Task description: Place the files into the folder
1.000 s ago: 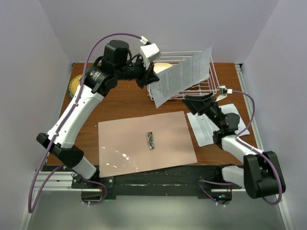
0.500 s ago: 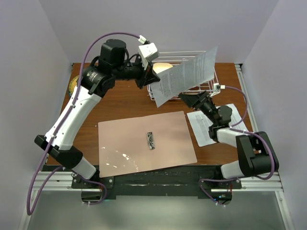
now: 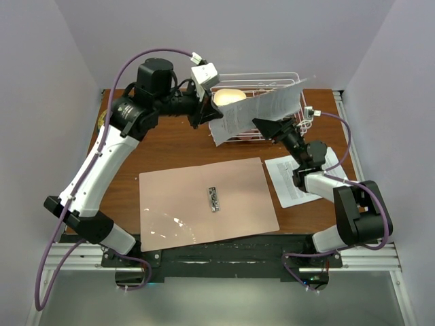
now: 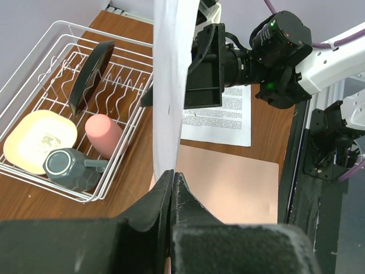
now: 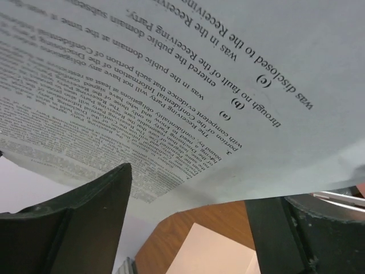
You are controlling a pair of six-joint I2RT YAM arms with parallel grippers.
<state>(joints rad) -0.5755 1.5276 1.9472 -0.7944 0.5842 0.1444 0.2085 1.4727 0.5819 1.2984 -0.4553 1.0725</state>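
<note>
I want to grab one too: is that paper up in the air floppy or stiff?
Probably floppy: the sheet curves while the left tool pinches just one edge. Likely very light, since that small pinch holds it up.

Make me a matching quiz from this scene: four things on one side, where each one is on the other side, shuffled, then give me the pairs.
Things:
1. raised sheet
2. second sheet
3. folder
4. pink cup

Places:
A. lying in the wire rack
B. flat on the table, right side
C. pinched in the left pincer
D. open flat at the near edge

Pairs: 1-C, 2-B, 3-D, 4-A
</note>
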